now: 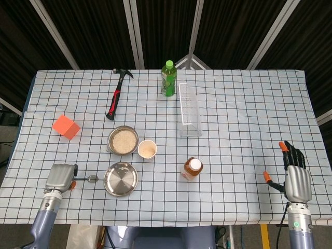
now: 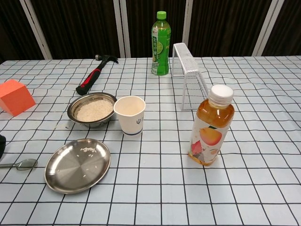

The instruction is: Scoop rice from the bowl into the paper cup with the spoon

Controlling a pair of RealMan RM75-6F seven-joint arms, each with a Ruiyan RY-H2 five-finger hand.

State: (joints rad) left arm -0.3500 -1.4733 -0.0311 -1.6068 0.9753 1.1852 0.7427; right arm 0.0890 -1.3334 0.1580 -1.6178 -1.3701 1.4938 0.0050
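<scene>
The steel bowl of rice (image 1: 123,140) (image 2: 92,109) stands left of centre, and the paper cup (image 1: 147,149) (image 2: 130,114) sits just to its right. Near the front left edge the spoon (image 1: 91,179) (image 2: 21,164) lies flat on the cloth. Its handle runs under my left hand (image 1: 61,177), which hangs back-up over it. The fingers are hidden below, so a grip cannot be made out. In the chest view only a dark sliver of that hand (image 2: 1,143) shows. My right hand (image 1: 295,176) rests far off at the front right, holding nothing, its fingers spread.
A steel plate (image 1: 121,179) (image 2: 77,165) with a few rice grains lies right of the spoon. A tea bottle (image 1: 192,168) (image 2: 211,125) stands front centre. Further back are a wire rack (image 1: 189,109), green bottle (image 1: 168,79), hammer (image 1: 115,98) and orange cube (image 1: 66,127).
</scene>
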